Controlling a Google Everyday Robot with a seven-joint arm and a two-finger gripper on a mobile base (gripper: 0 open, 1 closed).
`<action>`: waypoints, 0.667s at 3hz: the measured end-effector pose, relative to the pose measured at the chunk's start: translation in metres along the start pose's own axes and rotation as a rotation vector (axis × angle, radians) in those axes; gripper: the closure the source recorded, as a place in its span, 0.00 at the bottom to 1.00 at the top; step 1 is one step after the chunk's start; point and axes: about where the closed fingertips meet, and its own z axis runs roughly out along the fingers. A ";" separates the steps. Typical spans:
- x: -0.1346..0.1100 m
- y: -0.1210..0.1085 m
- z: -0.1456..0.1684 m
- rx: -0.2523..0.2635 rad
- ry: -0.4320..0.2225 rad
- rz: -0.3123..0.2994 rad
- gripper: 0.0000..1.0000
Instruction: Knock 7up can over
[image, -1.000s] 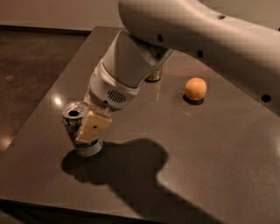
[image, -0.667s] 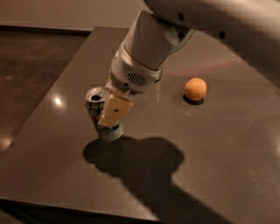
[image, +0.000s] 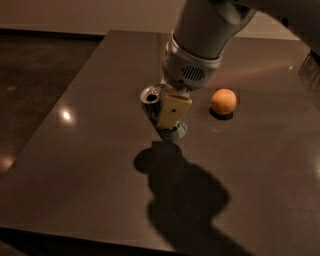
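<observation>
Dark, glossy table (image: 75, 165) in a dim room, with soft lamp glints on its left part and bare floor beyond the edge. Centre: can (image: 151, 97), pinched by the gripper (image: 166, 122). One beige pad (image: 173, 107) lies flat across the can's near side; the opposite finger is hidden behind it. The can leans, open top to the left and base to the right, approx. midway between the table's left edge and the orange ball (image: 223, 101).

Change vs. the two earlier views: the can was already held tilted near the left edge, then shifted rightward with the gripper, and now sits near the ball and still clearly tilted. The ball has not moved, so the can has travelled, not the camera. Judgement: the tip-over is under way but not done, since the can is not yet lying on its side (whether its base touches the table cannot be told).

Materials, shapes: can is a thin metal cylinder w/ silver rim and pale body, greenish print near the base. Pad is matte, slab-like. Arm (image: 200, 50) is a smooth grey-white shell w/ vent holes. Ball is round, matte. The arm's broad shadow (image: 185, 200) falls below.
</observation>
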 end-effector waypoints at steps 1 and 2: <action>0.027 -0.004 -0.003 0.035 0.137 -0.022 1.00; 0.049 -0.007 0.004 0.030 0.257 -0.042 1.00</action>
